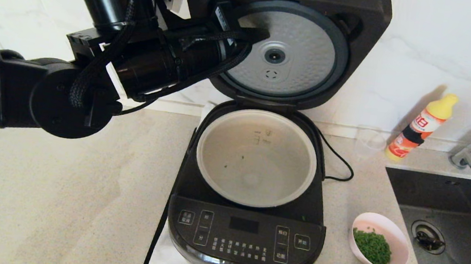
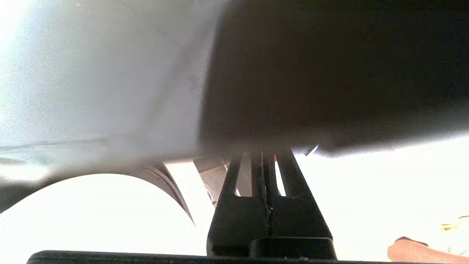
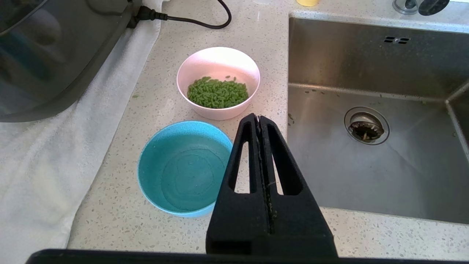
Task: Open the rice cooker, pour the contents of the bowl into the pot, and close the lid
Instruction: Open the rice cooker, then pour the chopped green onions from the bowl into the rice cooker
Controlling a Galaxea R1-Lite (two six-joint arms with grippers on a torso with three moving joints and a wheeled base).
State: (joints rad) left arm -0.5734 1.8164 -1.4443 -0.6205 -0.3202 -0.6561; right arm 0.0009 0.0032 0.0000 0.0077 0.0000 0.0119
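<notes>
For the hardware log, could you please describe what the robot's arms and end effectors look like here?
The left arm is matte black, built of thick cylindrical segments and round joint housings, with braided black cables looped along its outside. Both the left end effector and the right end effector have two flat black plastic fingers, each pierced by a long slot and tapering to a narrow tip. No markings or sleeves show.

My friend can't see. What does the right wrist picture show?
The shut right gripper hovers over a counter beside a sink, above a pink bowl of green bits and a blue bowl.
</notes>
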